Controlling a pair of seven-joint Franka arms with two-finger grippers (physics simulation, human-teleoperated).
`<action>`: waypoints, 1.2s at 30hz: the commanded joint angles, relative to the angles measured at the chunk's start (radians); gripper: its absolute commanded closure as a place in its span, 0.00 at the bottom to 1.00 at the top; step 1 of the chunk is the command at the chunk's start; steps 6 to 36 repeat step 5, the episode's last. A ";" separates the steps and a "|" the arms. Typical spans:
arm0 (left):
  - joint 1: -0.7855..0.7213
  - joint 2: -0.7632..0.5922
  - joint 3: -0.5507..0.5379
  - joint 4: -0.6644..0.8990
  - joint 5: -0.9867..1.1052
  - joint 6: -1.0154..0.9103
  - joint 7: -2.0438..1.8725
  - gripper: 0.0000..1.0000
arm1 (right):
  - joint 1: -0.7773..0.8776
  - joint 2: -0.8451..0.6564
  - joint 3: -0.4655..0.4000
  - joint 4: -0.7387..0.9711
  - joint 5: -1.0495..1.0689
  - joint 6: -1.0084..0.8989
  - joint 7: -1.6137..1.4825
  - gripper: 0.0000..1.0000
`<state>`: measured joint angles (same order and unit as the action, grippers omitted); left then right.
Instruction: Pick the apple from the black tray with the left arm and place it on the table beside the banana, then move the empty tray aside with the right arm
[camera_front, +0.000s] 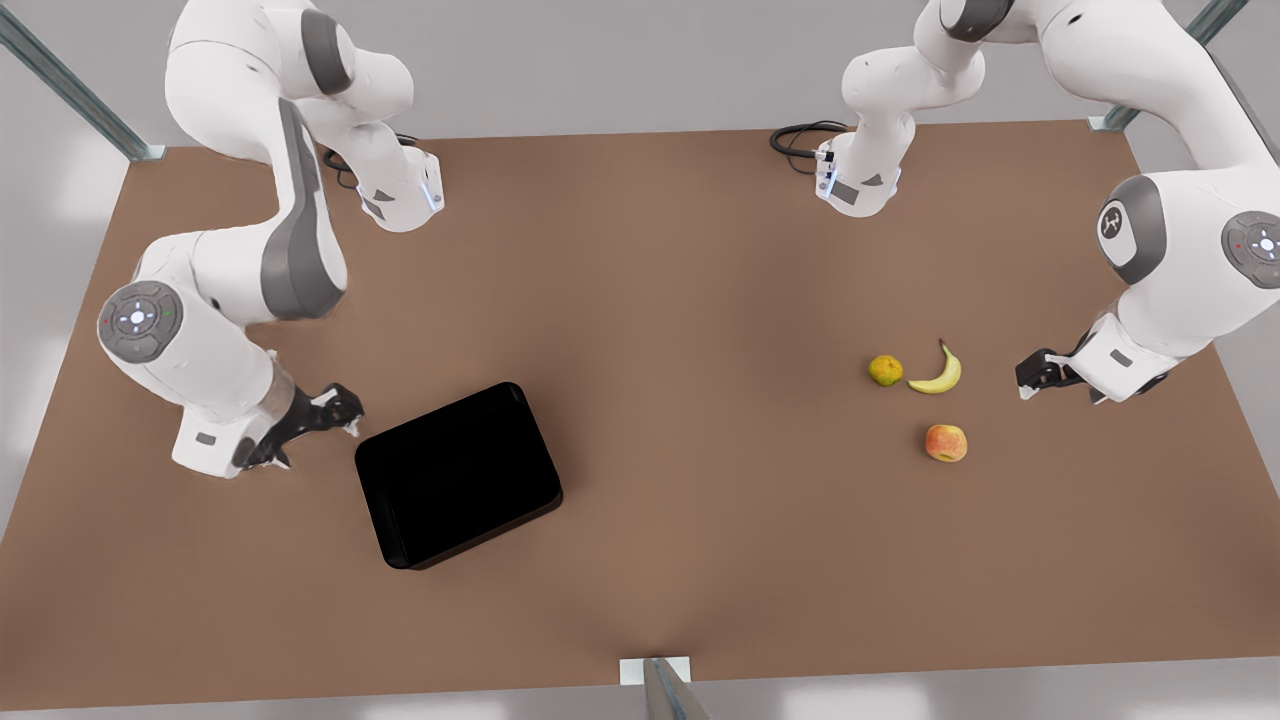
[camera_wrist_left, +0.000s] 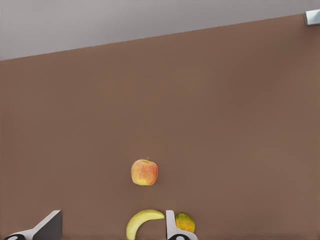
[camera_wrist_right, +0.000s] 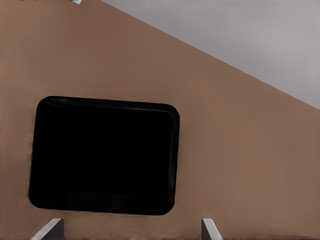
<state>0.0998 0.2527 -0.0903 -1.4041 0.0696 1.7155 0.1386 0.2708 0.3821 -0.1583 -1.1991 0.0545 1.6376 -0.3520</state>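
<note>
Apple (camera_front: 945, 442) on table (camera_front: 700, 300) near banana (camera_front: 937, 374)

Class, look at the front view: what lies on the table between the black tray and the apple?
Nothing: between the black tray and the apple the front view shows only bare table.

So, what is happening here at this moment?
Nothing is being held. The apple lies on the table near the banana, with the open left gripper beside them. The black tray is empty. The open right gripper waits next to it, not touching.
</note>
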 joint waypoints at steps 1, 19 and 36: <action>0.000 -0.001 0.000 0.001 0.001 -0.004 0.001 0.00 | -0.001 -0.026 0.003 0.001 -0.013 -0.136 -0.133 0.00; 0.000 -0.001 0.000 0.001 0.001 -0.004 0.001 0.00 | -0.001 -0.025 0.005 0.001 -0.030 -0.137 -0.110 0.00; 0.000 -0.001 0.000 0.001 0.001 -0.004 0.001 0.00 | -0.001 -0.025 0.005 0.001 -0.030 -0.137 -0.110 0.00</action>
